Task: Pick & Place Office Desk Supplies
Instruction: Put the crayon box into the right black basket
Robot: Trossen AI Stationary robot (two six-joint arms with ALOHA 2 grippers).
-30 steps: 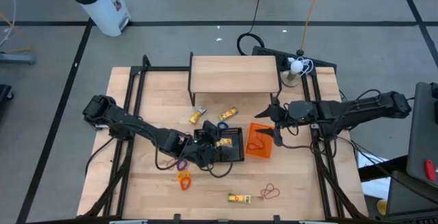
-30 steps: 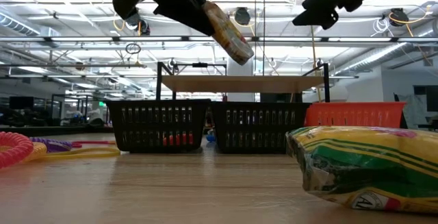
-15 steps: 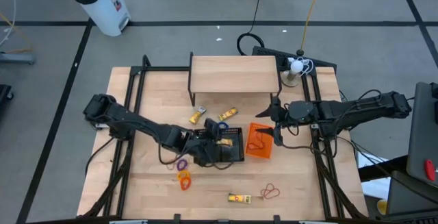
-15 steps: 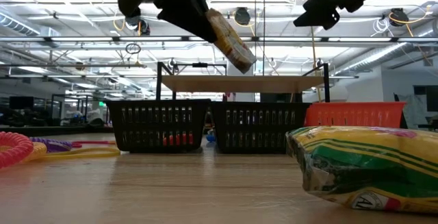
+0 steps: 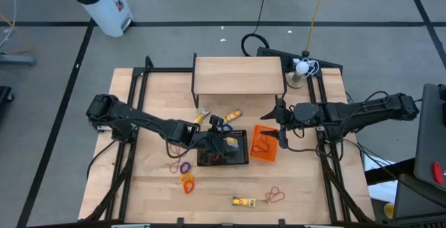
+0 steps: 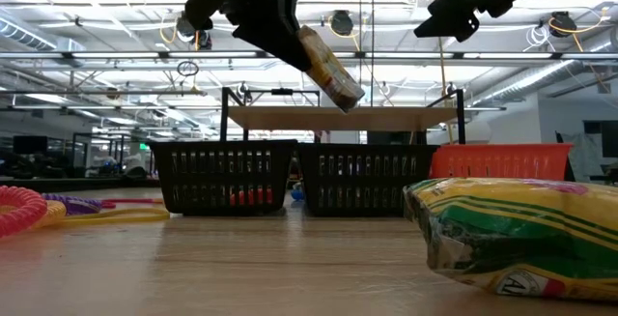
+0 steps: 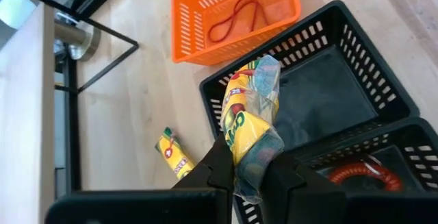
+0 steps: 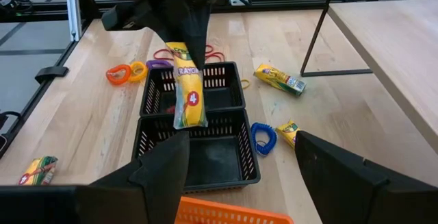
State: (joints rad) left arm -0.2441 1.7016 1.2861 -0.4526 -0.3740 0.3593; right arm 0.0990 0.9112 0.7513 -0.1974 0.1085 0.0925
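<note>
Crayon packet [image 7: 250, 125], yellow and wrapped, hangs from the left arm's fingers [image 7: 250, 176], which are clamped on its upper end, above the black basket [image 5: 237, 160] in the middle of the counter [image 5: 153, 186]. To do this well, the packet should be centred over the empty compartment, not the one holding a red band [image 7: 359, 177], and lowered inside the walls before letting go. The right arm's fingers [image 8: 239, 155] are spread wide and empty, waiting above the orange basket [image 5: 263, 144] toward the counter's right edge.
</note>
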